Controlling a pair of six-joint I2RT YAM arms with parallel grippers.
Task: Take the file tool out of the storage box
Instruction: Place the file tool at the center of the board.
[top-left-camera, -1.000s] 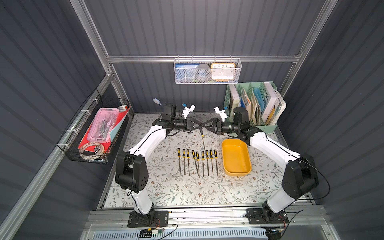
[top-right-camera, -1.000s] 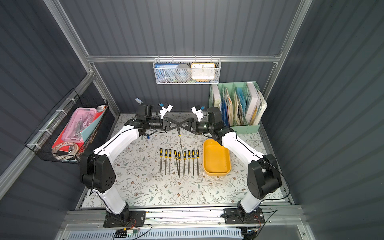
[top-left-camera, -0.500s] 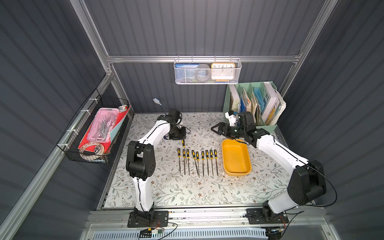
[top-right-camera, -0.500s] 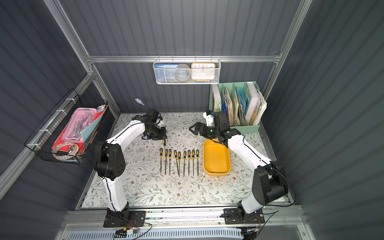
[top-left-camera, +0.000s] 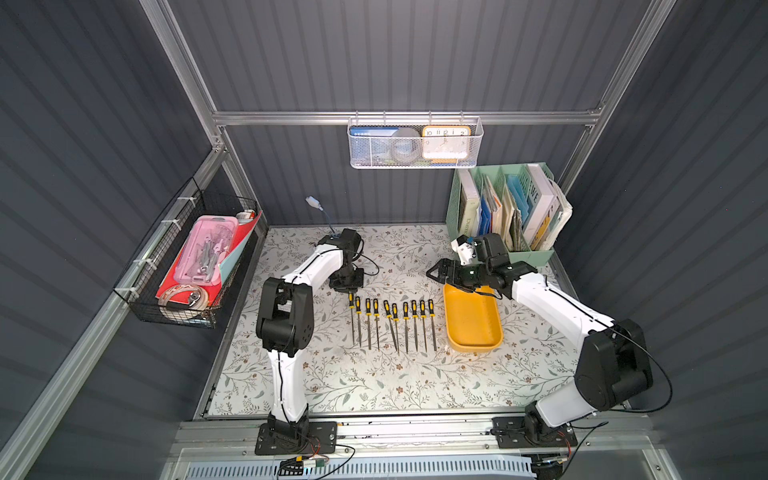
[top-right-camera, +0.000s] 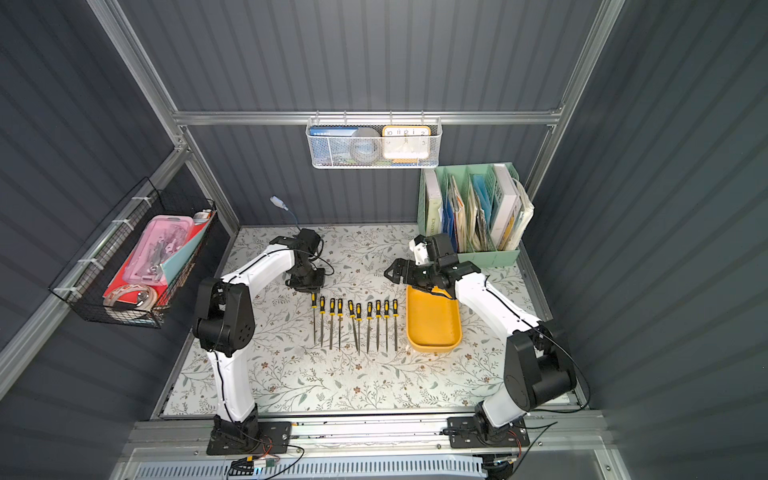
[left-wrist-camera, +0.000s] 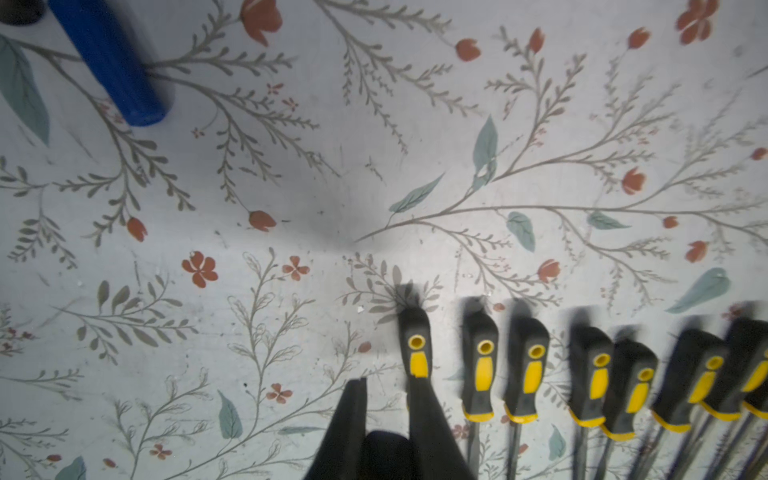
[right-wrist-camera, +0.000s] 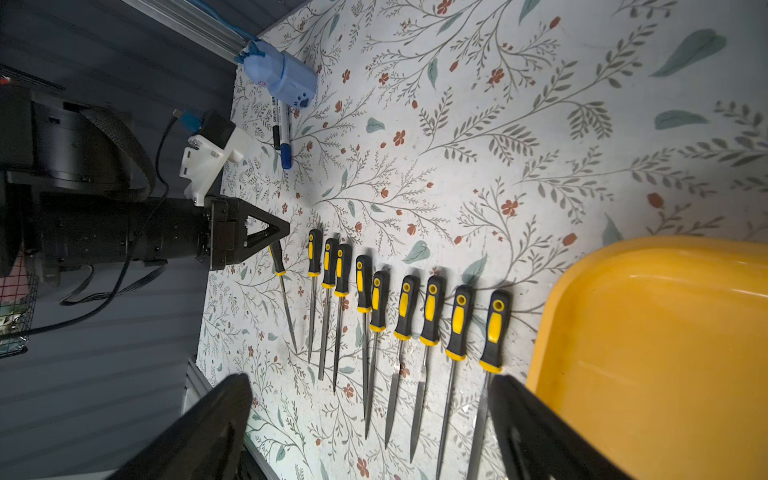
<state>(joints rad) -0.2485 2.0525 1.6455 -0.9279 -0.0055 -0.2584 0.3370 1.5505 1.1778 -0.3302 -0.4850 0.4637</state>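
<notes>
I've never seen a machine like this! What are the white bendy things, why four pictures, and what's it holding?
Those are two robot arms, each ending in a pinching gripper. Two pictures look down from two cameras overhead; the two close-ups come from small cameras on the arms' wrists. On the flowery table lie ten files with black-and-yellow handles, in a row beside a yellow tray, which looks empty. The left gripper is pinched shut right at the handle of the end file; whether it grips it is hard to see. The right gripper is open, holding nothing.
</notes>
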